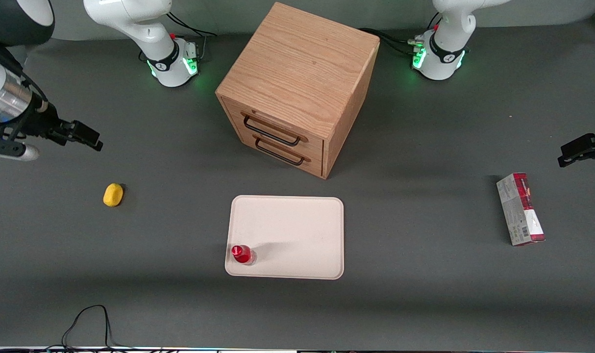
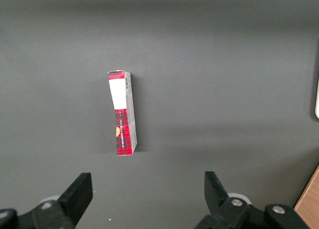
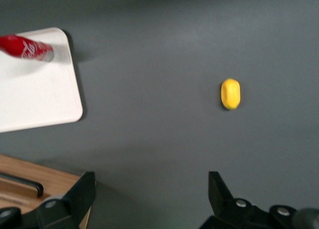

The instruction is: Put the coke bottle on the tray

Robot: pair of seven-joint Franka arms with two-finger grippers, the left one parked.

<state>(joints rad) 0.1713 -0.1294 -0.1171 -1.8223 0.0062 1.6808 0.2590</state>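
**Bottle upright on the tray's near corner, claw off to the side**

At the left edge of the front view, the gripper [image 1: 84, 136] hangs above bare mat toward the working arm's end of the table, fingers spread wide in the wrist view and holding nothing. Just below it in the frame lies the yellow lump [image 1: 113, 194], with open mat all round it. At lower centre sits the tray [image 1: 297, 230], a clear strip of mat between it and the wooden drawer cabinet [image 1: 297, 88] above. The coke bottle [image 1: 241, 254] stands on the tray's lower-left corner, apparently just inside the rim: red cap, red body, clear base. Far right, near the frame edge, lies the red-and-grey carton [image 1: 520, 209].
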